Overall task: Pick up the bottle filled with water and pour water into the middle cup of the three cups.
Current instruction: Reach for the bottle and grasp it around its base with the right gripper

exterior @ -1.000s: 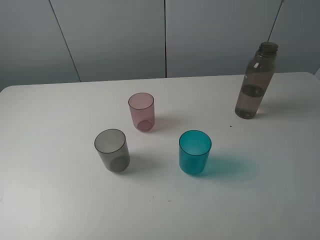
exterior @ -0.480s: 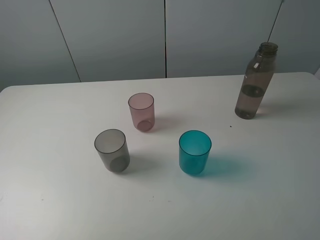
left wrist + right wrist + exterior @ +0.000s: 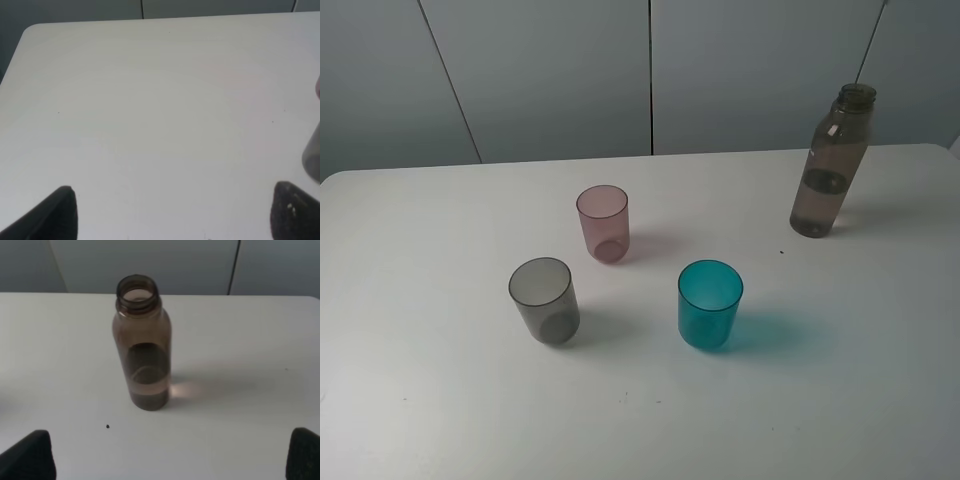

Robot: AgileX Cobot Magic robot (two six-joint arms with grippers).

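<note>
White table (image 3: 440, 400) carried bottle (image 3: 830, 170), upright, well apart from pink middle cup (image 3: 603, 222). My left fingers (image 3: 55, 215) and right fingers (image 3: 25, 457) spread wide, empty.

white table (image 3: 440, 400), grey panelled wall (image 3: 540, 70)

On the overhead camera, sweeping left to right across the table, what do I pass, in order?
grey cup → pink cup → teal cup → bottle
</note>
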